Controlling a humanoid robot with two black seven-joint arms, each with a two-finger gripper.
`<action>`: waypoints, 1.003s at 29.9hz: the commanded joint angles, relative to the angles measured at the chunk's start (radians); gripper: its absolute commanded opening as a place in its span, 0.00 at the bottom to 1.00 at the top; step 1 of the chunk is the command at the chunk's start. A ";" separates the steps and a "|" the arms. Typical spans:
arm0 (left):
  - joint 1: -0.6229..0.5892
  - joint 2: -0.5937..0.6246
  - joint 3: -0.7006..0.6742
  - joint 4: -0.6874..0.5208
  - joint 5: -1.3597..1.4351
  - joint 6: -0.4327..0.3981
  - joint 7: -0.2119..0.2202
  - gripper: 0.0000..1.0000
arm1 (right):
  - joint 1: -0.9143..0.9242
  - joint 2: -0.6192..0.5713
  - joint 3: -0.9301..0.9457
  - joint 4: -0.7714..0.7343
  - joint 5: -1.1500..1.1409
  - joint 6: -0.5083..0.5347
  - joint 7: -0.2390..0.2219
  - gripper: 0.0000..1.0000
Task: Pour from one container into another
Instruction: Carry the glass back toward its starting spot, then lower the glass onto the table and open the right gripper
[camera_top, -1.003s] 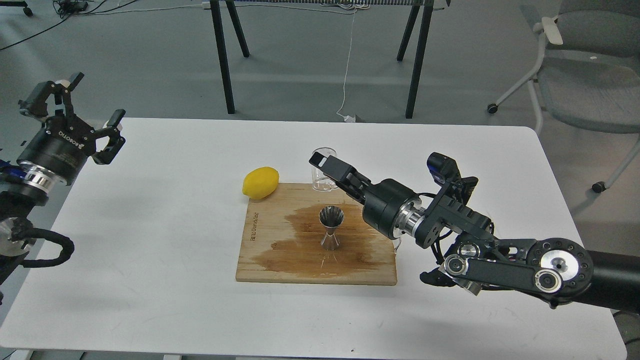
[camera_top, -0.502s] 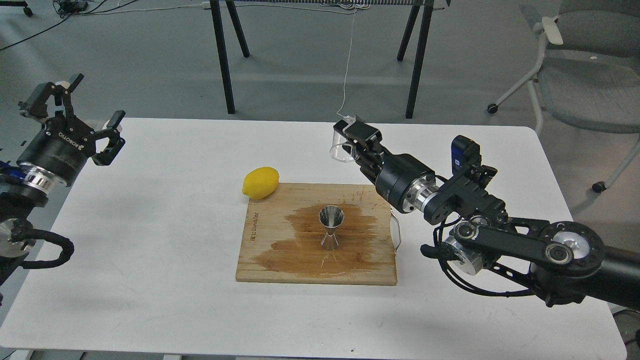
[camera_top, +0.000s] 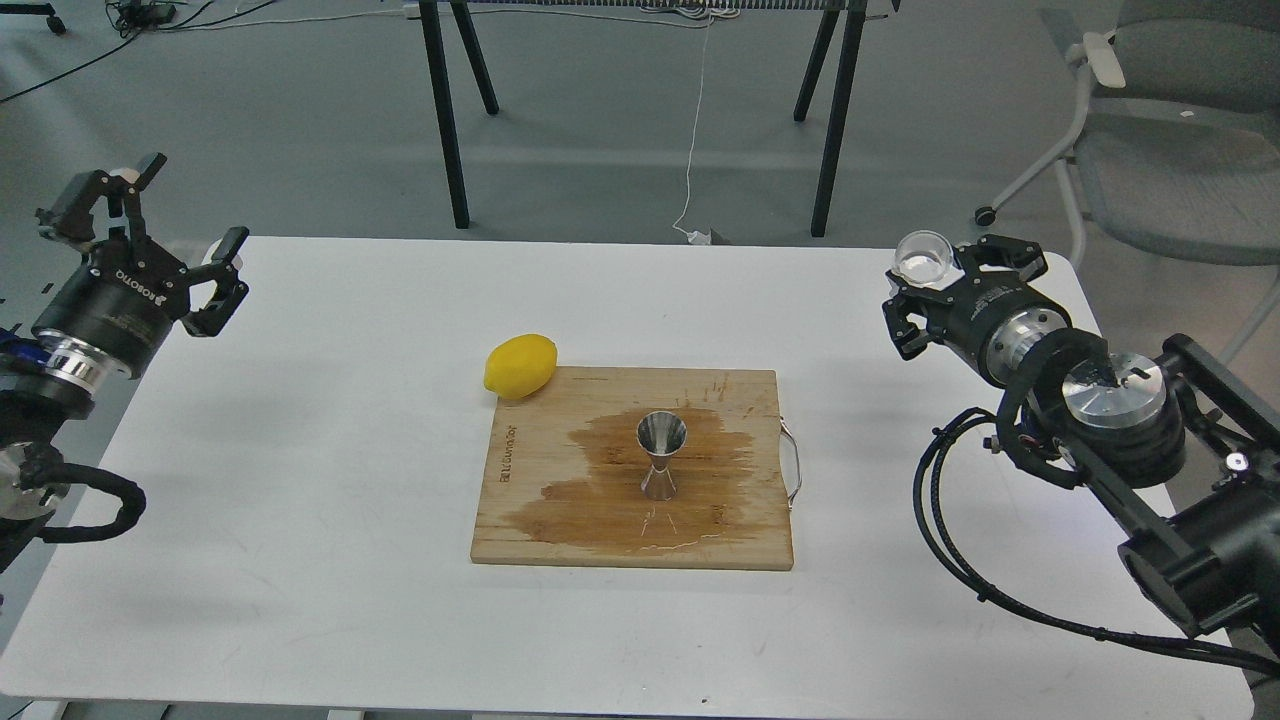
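Observation:
The steel hourglass jigger (camera_top: 661, 455) stands upright in the middle of the wooden cutting board (camera_top: 745, 545), on a dark wet stain. My right gripper (camera_top: 930, 278) is at the table's right back area, far right of the board, shut on the small clear cup (camera_top: 922, 256). The cup is off the table with its round end turned toward me. Over the table's left edge, my left gripper (camera_top: 192, 205) hangs open with nothing between its fingers.
A yellow lemon (camera_top: 520, 365) lies against the board's back left corner. The board has a metal handle (camera_top: 793, 462) on its right side. Black table legs (camera_top: 445, 110) and a grey chair (camera_top: 1150, 150) stand behind the white table (camera_top: 300, 520).
My right gripper has lifted the clear cup from the board's back edge, swung it far to the right and turned it. The jigger, lemon and left arm stayed put.

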 joint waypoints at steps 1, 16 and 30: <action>0.000 -0.001 0.002 -0.001 0.002 0.000 0.000 0.93 | -0.053 0.003 0.043 -0.057 0.127 0.000 0.002 0.44; 0.003 -0.001 0.000 -0.001 0.002 0.000 0.000 0.93 | -0.116 0.057 0.107 -0.220 0.169 0.000 -0.001 0.44; 0.003 0.000 0.000 0.000 0.002 0.000 0.000 0.93 | -0.137 0.058 0.100 -0.293 0.169 0.000 -0.026 0.45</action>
